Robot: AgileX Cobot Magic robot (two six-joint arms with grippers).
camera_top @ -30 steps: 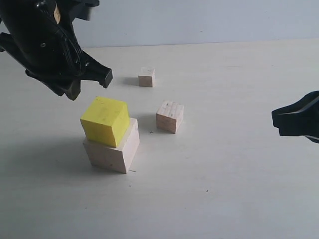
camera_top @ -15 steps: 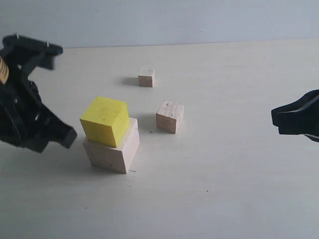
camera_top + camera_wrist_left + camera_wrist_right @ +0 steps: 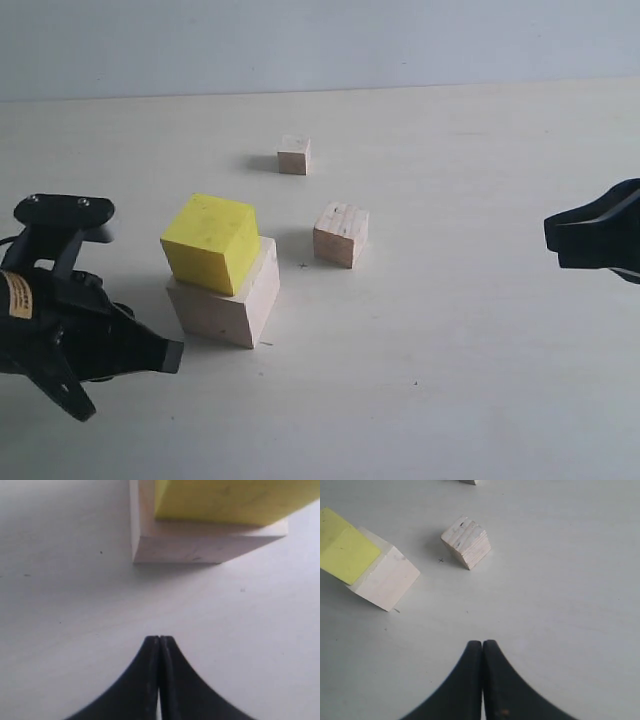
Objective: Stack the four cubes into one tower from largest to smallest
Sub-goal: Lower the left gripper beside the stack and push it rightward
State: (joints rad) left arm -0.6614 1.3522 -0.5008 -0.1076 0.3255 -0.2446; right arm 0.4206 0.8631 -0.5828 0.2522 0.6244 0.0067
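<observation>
A yellow cube (image 3: 210, 241) sits skewed on the largest pale wood cube (image 3: 231, 306), overhanging its left side; both also show in the left wrist view as yellow cube (image 3: 230, 500) on wood cube (image 3: 200, 540). A medium pale wood cube (image 3: 341, 234) stands alone to the right, also seen as (image 3: 466, 541). The smallest wood cube (image 3: 294, 155) lies further back. My left gripper (image 3: 168, 356) is shut and empty, low at the front left of the stack. My right gripper (image 3: 552, 238) is shut and empty at the right edge.
The pale table (image 3: 440, 360) runs back to a light wall (image 3: 400, 40). Nothing else stands on it.
My left arm has swung down from above and behind the stack to the table's front left. The cubes and the right gripper have not moved.
</observation>
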